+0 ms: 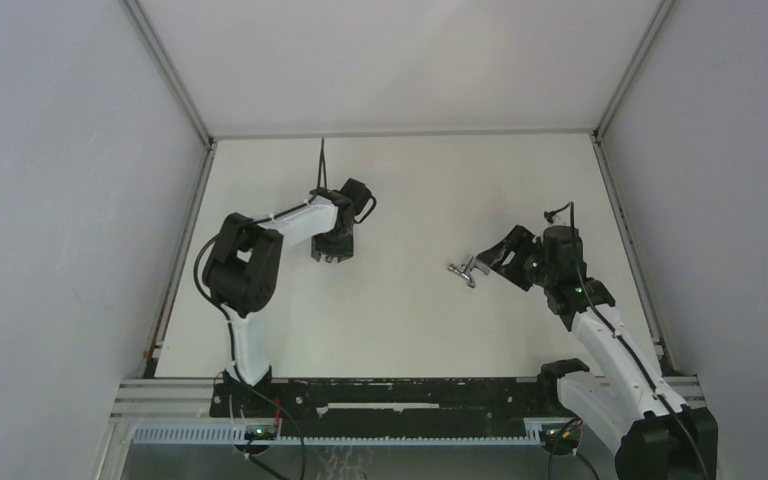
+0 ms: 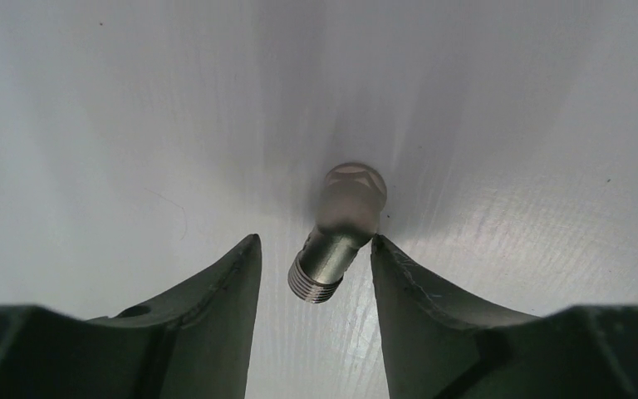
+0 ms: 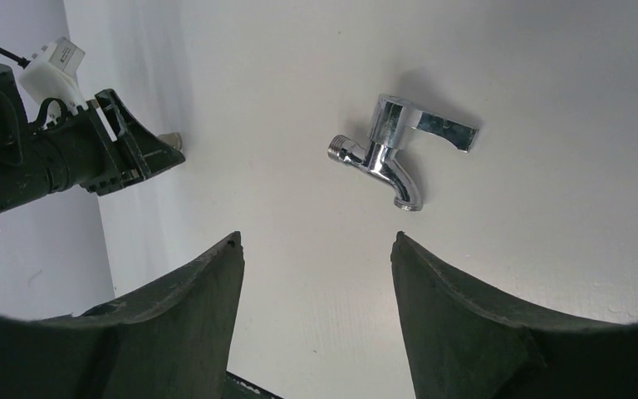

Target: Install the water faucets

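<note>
Open table surrounds the bent faucet before the right fingers

We saw the right gripper at the bottom of the frame, its two dark curved fingers spread wide apart and holding nothing. Beyond the gap a shiny chrome bent faucet lay on its side on the white bench, threaded end pointing left, spout curving down to the right, flat lever handle stretching right. Well apart, at upper left, the black left gripper met the bench, a small dull silver piece at its tip; whether it was gripped we could not tell.
</note>
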`<state>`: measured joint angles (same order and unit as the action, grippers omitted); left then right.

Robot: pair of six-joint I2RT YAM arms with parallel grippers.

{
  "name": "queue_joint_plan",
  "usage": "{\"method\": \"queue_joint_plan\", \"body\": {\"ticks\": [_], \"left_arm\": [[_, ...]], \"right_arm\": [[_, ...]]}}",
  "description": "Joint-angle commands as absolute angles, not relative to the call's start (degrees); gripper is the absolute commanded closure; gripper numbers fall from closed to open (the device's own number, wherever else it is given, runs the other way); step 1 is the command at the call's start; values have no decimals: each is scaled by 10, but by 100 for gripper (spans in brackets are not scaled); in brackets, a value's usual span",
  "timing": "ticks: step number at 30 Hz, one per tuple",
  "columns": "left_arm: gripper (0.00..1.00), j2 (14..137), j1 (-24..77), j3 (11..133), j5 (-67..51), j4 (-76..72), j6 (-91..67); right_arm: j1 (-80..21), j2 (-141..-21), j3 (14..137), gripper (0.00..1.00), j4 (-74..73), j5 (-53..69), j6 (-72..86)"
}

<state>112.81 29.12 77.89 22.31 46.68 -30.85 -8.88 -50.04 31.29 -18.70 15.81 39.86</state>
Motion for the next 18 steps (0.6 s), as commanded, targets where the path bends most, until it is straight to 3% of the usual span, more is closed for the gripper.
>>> {"method": "queue_joint_plan", "body": {"ticks": [1,6,12,18], "left_arm": [[41,1131,294,761,182,433,-313],[26,1101,293,764,190,435,-311],[18,1008,304,766,166,429,-306],[15,875,333,763,157,431,-310]], "right_arm": [[-83,-486,315,27,-177,162,384],[-83,-484,316,28,-189,153,369],[-103,-481,316,28,-214,109,355],[-200,-523,346,31,-244,-7,347]]}}
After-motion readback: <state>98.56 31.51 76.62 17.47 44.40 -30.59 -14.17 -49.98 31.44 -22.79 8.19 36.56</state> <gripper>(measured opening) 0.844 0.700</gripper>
